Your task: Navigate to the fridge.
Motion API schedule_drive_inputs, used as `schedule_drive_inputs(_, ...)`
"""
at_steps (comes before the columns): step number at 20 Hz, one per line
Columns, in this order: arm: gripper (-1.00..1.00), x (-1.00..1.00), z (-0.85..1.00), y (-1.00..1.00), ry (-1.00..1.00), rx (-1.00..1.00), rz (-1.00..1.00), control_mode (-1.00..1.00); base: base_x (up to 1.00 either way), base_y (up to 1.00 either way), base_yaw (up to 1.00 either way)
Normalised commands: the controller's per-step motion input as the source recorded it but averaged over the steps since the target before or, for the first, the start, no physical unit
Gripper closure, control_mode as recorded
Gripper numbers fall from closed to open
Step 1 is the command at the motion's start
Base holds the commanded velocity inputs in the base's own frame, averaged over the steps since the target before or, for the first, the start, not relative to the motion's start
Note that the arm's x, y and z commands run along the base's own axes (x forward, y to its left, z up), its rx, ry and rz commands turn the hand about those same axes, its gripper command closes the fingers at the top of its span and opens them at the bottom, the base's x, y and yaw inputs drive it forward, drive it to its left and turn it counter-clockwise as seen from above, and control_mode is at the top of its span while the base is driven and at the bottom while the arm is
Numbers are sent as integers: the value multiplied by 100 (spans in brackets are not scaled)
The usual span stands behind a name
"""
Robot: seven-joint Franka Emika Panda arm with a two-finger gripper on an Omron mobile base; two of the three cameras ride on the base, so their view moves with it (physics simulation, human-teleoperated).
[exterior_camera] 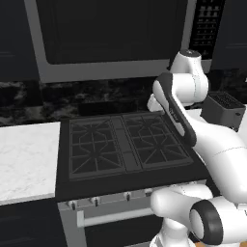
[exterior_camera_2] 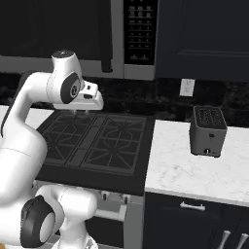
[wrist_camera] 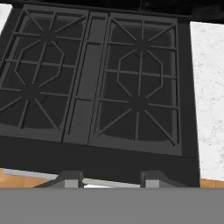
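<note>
hand point(exterior_camera_2: 80, 113) above stove point(exterior_camera: 123, 144), facing grates

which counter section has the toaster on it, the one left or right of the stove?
The white marble counter right of the stove: the dark toaster stands upright on it. The marble counter left of the stove carries nothing in what shows.

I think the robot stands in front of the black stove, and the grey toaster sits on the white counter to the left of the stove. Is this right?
Not quite. The robot does face the black stove, but the toaster sits on the white counter to the right of the stove, not the left. The right base view shows this clearly. The gripper hangs above the stove, its fingertips apart.
</note>
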Motion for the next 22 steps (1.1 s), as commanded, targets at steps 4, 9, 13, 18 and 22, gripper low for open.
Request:
schedule_drive_inputs(4, -100, 0, 0, 0, 0, 0, 0, 100, 0, 0, 0)
schedule_drive_inputs(9, -100, 0, 0, 0, 0, 0, 0, 100, -4, 19, -24)
schedule_drive_inputs(13, -100, 0, 0, 0, 0, 0, 0, 100, -19, 0, -71)
schedule_drive_inputs(18, -100, 0, 0, 0, 0, 0, 0, 100, -21, 0, -83)
schedule_drive_inputs(22, -100, 0, 0, 0, 0, 0, 0, 100, -7, 0, -91)
